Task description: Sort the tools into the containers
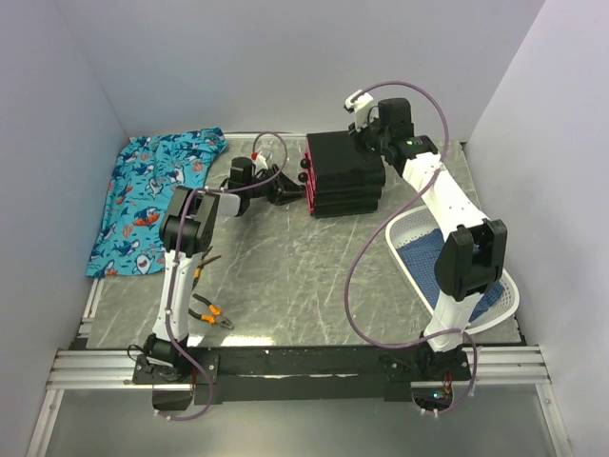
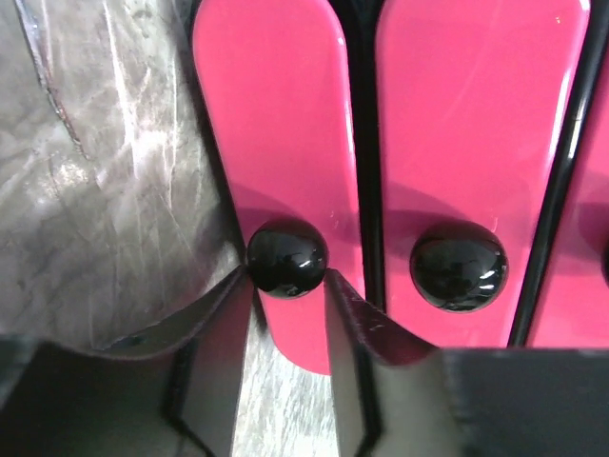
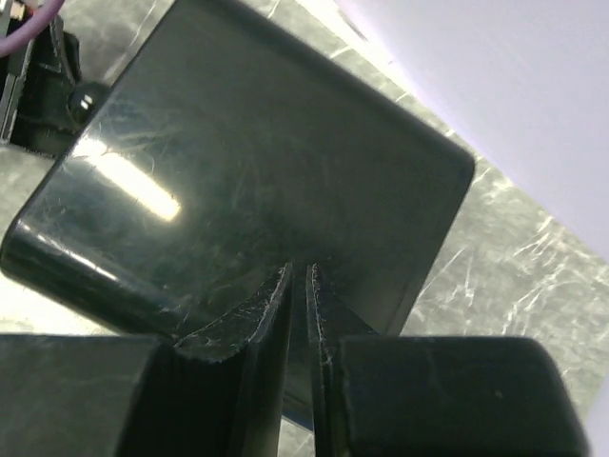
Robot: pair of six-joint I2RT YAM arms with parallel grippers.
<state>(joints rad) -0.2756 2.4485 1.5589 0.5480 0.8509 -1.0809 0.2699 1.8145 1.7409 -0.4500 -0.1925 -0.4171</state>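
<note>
Grey worktop (image 1: pixel 285 257). Step: opening pink drawer (image 2: pixel 276 114). My left jaws are closing on its black knob (image 2: pixel 287 258); my right jaws, nearly closed, empty, steady the cabinet (image 3: pixel 247 181). Next, I judge: straight pull.

Top camera looks down from behind over the whole counter (image 1: pixel 285 257). Left wrist camera faces pink drawer fronts (image 2: pixel 266 114) closely; right wrist looks down, seemingly, on the cabinet (image 3: pixel 247 171) top. All share that cabinet.

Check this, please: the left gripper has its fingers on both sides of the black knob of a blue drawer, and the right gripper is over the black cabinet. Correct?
One mistake: the drawer whose knob the left gripper flanks is pink, not blue; the left wrist view shows it.
</note>
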